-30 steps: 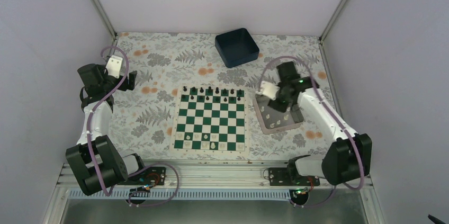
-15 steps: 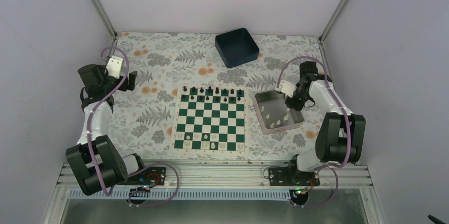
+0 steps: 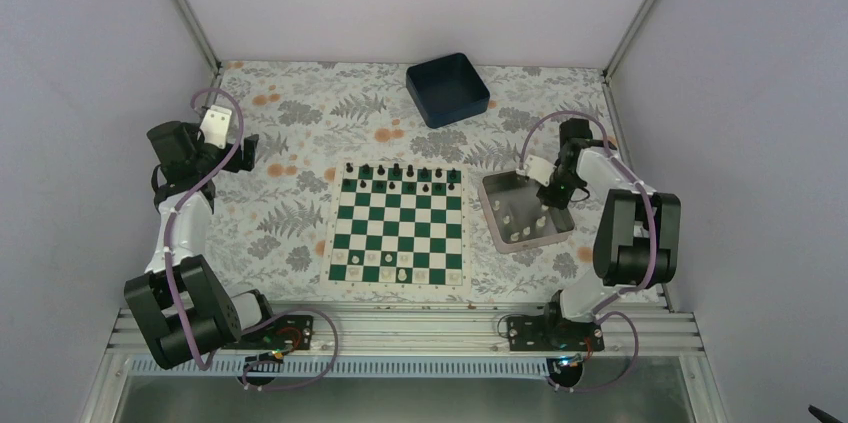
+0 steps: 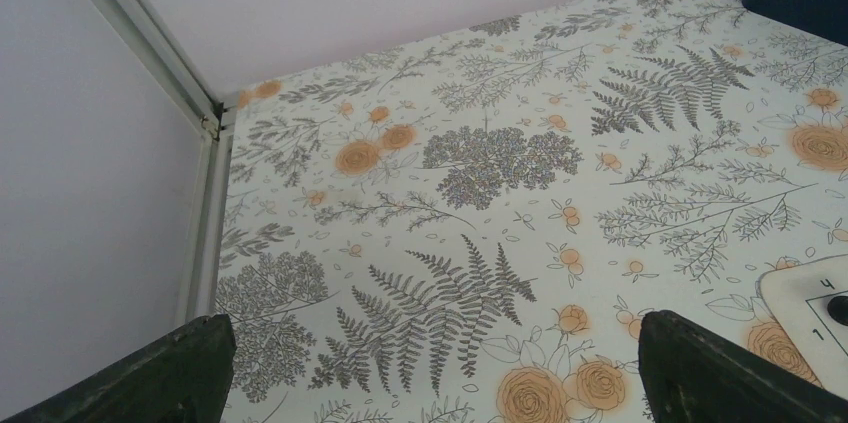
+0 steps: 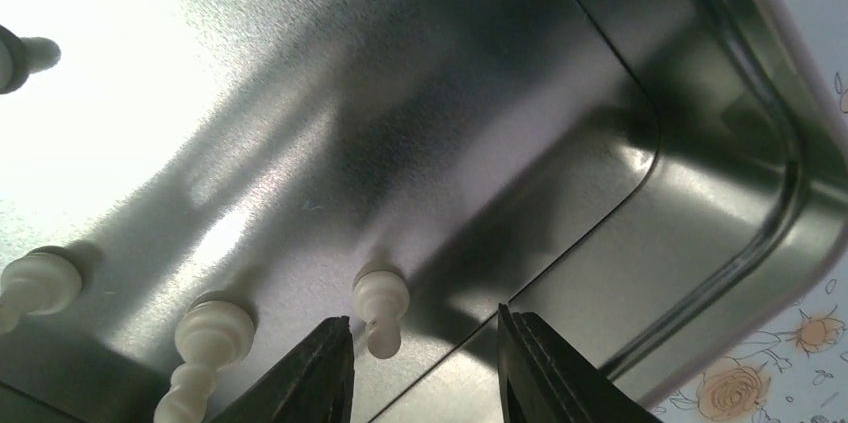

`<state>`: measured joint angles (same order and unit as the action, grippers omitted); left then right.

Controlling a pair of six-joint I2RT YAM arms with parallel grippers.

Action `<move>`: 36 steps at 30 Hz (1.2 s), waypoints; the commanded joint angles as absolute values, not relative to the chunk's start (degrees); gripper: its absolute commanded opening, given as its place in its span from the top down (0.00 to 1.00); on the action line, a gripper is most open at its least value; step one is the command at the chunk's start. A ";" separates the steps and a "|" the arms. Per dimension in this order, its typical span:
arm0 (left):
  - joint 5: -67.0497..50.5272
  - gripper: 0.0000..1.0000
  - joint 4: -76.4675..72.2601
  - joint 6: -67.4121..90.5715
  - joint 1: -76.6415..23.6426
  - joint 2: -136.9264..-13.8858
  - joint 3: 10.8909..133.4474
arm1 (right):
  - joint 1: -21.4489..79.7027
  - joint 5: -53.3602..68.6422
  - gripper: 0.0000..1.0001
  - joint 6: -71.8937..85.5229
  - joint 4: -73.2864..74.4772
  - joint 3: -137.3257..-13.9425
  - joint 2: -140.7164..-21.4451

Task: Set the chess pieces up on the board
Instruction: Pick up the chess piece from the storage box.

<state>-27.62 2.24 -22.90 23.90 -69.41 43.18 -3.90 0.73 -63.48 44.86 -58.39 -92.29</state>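
**Piece in tray, right gripper poised over it**

Item: one small white chess piece [image 5: 380, 311]. It belongs to a handful of cream chess pieces [image 3: 520, 220] loose in the silver metal tray [image 3: 488, 211]. The tray sits on the desk [image 3: 290, 113] just beside the right edge of the board [image 3: 400, 228].

Relation to right gripper [image 5: 425, 373]: the piece lies in the gap between the two fingers [image 5: 320, 373]. It is off-centre, close against the finger on the left of the wrist view and touching neither. Its long axis runs roughly along the fingers' own line, round head toward the camera. Whether it stands or lies flat on the tray floor cannot be told.

Right gripper state: jaws apart, wider than the piece, nothing held.

Neighbours: a larger white piece [image 5: 212, 331] lies just outside the same finger, near enough to be nudged.

Left gripper [image 4: 430, 383]: jaws wide, empty, over bare desk at the far left, well apart from the tray. The right arm is plainly the nearer.

Board status: black pieces [image 3: 400, 174] along the far row, and a few white ones on the near rows.

Judgement: the pick probably calls for a small sideways shift to centre the piece before closing.
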 commanded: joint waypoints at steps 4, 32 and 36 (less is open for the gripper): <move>-28.10 0.00 1.38 -23.12 24.26 -69.68 42.93 | -4.43 -0.05 0.64 -64.36 46.45 -59.55 -94.60; -27.92 0.00 0.95 -23.12 24.30 -69.63 42.60 | -0.99 -3.09 0.96 -65.58 48.96 -61.31 -95.81; -27.91 0.00 0.97 -23.12 24.28 -69.52 42.63 | -0.04 -3.87 0.96 -64.67 51.61 -62.77 -91.65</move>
<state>-27.59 2.22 -22.92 23.90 -69.60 43.16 -1.37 -4.32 -65.10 48.49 -60.14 -95.74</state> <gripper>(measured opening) 0.999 0.075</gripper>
